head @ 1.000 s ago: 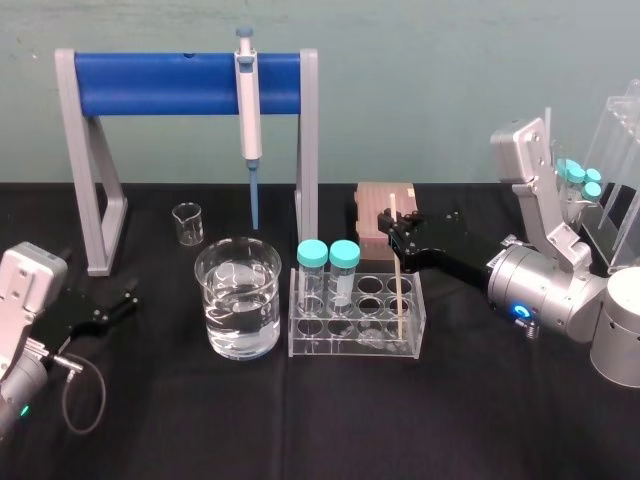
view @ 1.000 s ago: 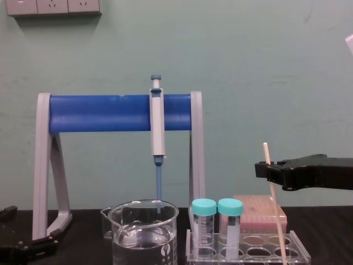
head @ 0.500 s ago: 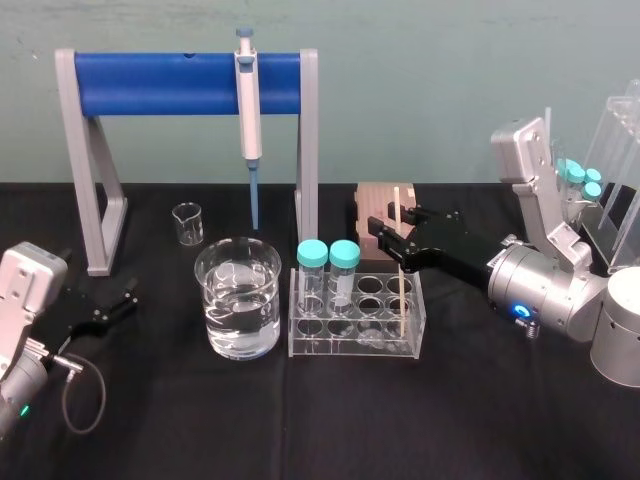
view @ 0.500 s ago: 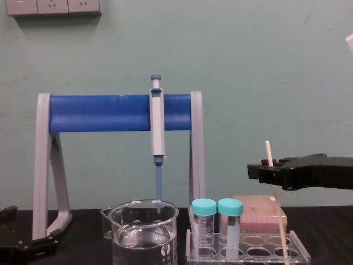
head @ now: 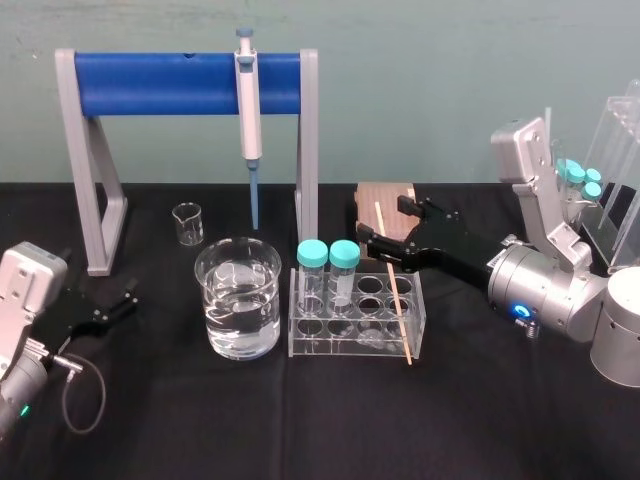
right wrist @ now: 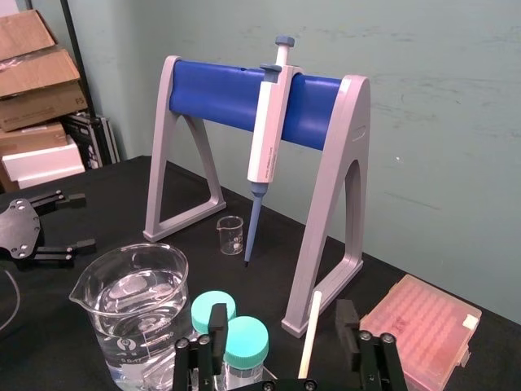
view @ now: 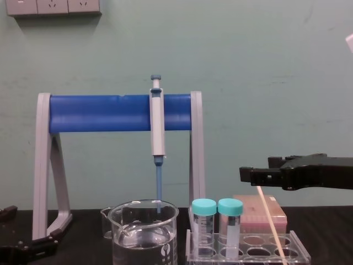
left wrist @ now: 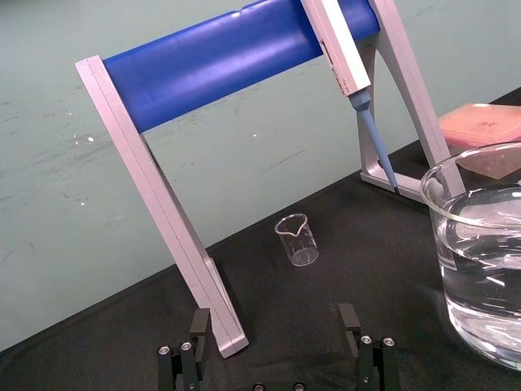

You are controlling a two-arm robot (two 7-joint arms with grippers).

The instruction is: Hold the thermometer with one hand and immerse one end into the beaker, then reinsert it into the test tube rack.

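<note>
The thermometer (head: 393, 285), a thin cream rod, stands slanted in the test tube rack (head: 356, 340), its lower end at the rack's front right corner. My right gripper (head: 380, 220) hovers open around the rod's top. In the right wrist view the thermometer (right wrist: 308, 336) stands free between the two black fingers (right wrist: 216, 321), touching neither. The chest view has the rod's top (view: 259, 190) just below the right gripper (view: 257, 168). The beaker (head: 238, 296), part full of water, stands left of the rack. My left gripper (left wrist: 273, 322) rests open at the table's left.
A blue and grey stand (head: 188, 85) holds a pipette (head: 247, 110) behind the beaker. A small glass beaker (head: 187, 222) sits by it. A pink box (view: 259, 212) lies behind the rack. Two teal-capped tubes (head: 328, 270) fill the rack's left holes. Another clear rack (head: 600, 170) stands far right.
My right gripper has opened and let go of the thermometer. The rod has slid lower and tipped to a slant in the rack. The left arm has not moved.
</note>
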